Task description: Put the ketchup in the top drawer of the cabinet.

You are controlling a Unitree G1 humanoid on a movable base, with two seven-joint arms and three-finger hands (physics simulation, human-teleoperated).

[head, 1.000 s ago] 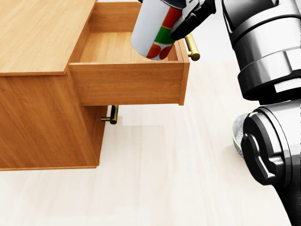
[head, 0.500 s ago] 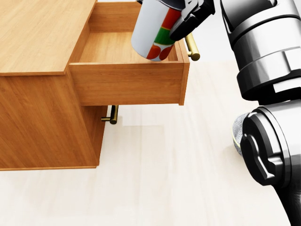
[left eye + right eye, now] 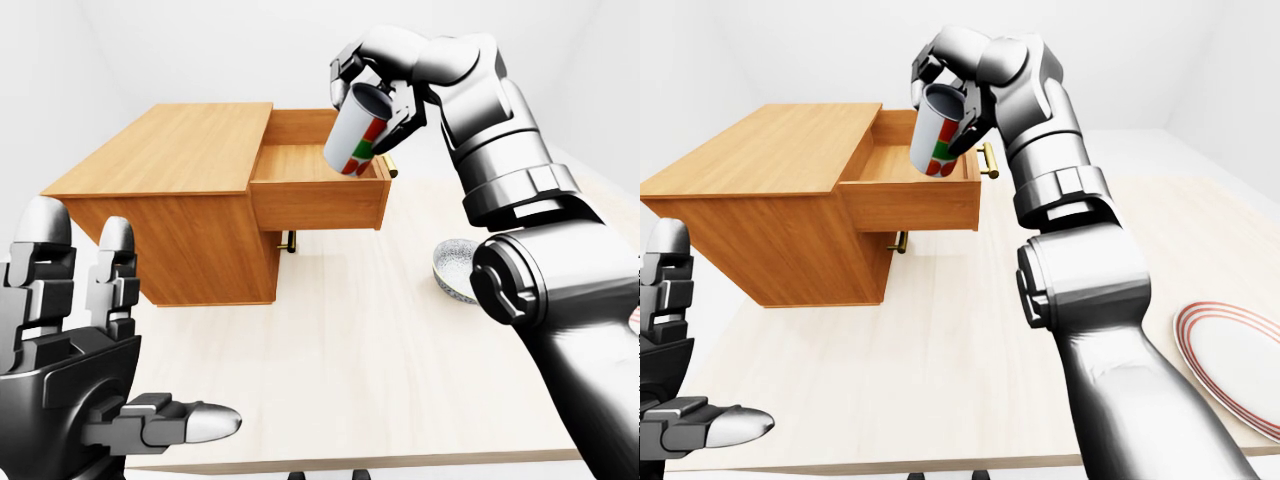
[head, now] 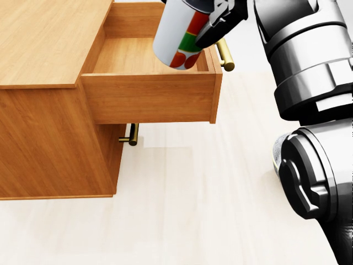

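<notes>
The ketchup point(image 3: 352, 140), a white bottle with a red and green label, hangs tilted over the right end of the open top drawer point(image 4: 149, 96) of the wooden cabinet point(image 3: 170, 150). My right gripper point(image 3: 373, 100) is shut on the bottle's upper end, its fingers wrapped round it. The bottle's lower end sits just above the drawer's rim, beside the brass handle point(image 4: 225, 55). The drawer's inside shows bare wood. My left gripper point(image 3: 130, 330) stands open at the bottom left of the left-eye view, far from the cabinet.
The lower drawer is closed, its brass handle point(image 4: 132, 135) showing under the open one. A small grey bowl point(image 3: 455, 268) lies on the pale table point(image 3: 350, 360) right of the cabinet. A red-rimmed plate point(image 3: 1235, 365) sits at the right-eye view's right edge.
My right arm and the ketchup have edged very slightly left and up over the drawer. Cabinet and drawer have not moved.
</notes>
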